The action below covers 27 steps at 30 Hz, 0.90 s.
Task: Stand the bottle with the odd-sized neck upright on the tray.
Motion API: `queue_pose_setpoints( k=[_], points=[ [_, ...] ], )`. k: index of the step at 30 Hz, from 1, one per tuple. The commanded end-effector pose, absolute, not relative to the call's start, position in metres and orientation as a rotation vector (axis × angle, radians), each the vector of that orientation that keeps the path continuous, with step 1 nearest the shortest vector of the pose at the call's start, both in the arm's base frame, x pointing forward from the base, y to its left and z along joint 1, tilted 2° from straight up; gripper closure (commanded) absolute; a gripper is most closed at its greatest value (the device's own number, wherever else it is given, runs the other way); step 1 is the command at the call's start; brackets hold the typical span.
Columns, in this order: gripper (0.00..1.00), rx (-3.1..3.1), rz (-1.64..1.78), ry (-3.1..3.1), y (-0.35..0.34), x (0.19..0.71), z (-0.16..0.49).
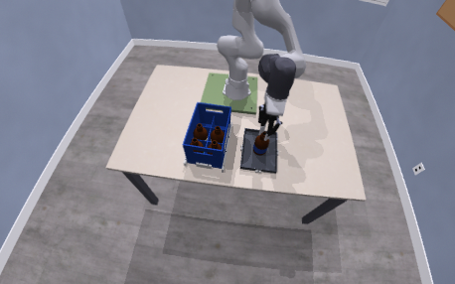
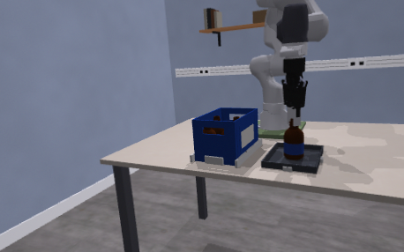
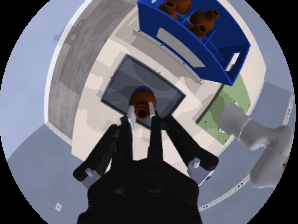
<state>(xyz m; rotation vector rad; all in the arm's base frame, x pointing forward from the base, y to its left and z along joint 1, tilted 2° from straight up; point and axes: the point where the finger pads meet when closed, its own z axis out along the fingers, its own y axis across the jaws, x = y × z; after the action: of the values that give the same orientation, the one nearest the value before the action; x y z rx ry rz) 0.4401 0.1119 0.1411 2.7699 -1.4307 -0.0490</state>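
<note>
A brown bottle with a blue band (image 1: pixel 261 145) (image 2: pixel 294 136) (image 3: pixel 142 98) stands upright inside the dark tray (image 1: pixel 249 162) (image 2: pixel 273 157) (image 3: pixel 122 75). My gripper (image 1: pixel 265 134) (image 2: pixel 295 118) (image 3: pixel 142 109) is above the tray, shut on this bottle's neck, with one finger on each side just below its opening. The blue crate (image 1: pixel 209 158) (image 2: pixel 213 147) (image 3: pixel 151 21) stands level beside the tray. Several brown bottles (image 1: pixel 200 132) (image 3: pixel 202 27) stand in its compartments. Their lower parts are hidden by the crate walls, and their neck thicknesses are too small to compare.
Light brackets (image 1: pixel 204 165) (image 2: pixel 213 160) edge the crate's base. A gap of table top (image 1: pixel 236 144) lies between crate and tray. The green base plate (image 1: pixel 214 94) (image 3: pixel 212 117) under the arm is behind them. The table's front edge (image 1: pixel 224 186) is close to both.
</note>
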Motion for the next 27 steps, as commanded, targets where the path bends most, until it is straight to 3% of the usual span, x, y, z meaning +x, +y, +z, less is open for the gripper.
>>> queue_pose_setpoints(
  k=[1, 6, 7, 27],
  points=[
    [0.90, 2.769, -0.040, -1.437, 0.1127, 0.4420, 0.1416],
    [0.90, 2.769, -0.040, -1.437, 0.1127, 0.4420, 0.1416],
    [0.00, 2.769, -0.040, -1.437, 0.1127, 0.4420, 0.1416],
    [0.00, 2.769, -0.040, -1.437, 0.1127, 0.4420, 0.1416]
  ],
)
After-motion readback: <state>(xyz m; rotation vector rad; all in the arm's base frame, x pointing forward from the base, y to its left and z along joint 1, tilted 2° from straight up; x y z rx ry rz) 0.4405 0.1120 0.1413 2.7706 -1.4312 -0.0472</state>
